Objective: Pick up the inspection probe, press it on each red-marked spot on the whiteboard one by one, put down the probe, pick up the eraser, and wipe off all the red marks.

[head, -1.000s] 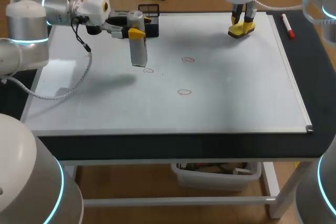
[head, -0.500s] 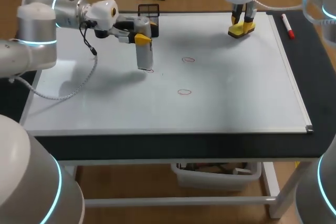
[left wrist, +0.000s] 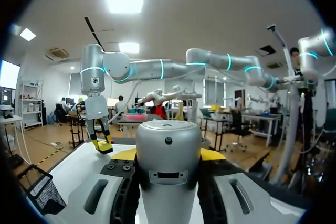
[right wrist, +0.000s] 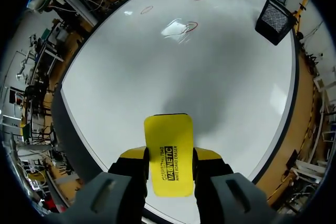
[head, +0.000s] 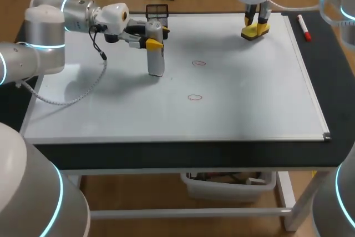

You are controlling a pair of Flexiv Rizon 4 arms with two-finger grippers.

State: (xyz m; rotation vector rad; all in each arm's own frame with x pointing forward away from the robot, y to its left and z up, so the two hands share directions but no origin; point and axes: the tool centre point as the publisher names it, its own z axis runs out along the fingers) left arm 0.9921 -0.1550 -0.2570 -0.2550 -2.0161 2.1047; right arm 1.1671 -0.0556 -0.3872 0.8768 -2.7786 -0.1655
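Head view: the left end effector, in the upper left of the frame, clamps the probe near its top, a yellow tip on either side.
Probe pose: upright, with its lower end down on the whiteboard, left of centre. I judge this a press on a marked spot, held vertical so the tip meets the board squarely.
Marks: two red marks lie right and lower right of the probe, well apart from it. Whatever is under its tip is hidden.
Left wrist view: the probe fills the gap between the fingers.
Right end effector: upper right in the head view, low at the board and closed on the yellow eraser, probably waiting there for the wiping step.
Right wrist view: the eraser sits between both fingers and juts out ahead of them.
Others: a basket behind the probe and a marker at the right edge, both untouched.
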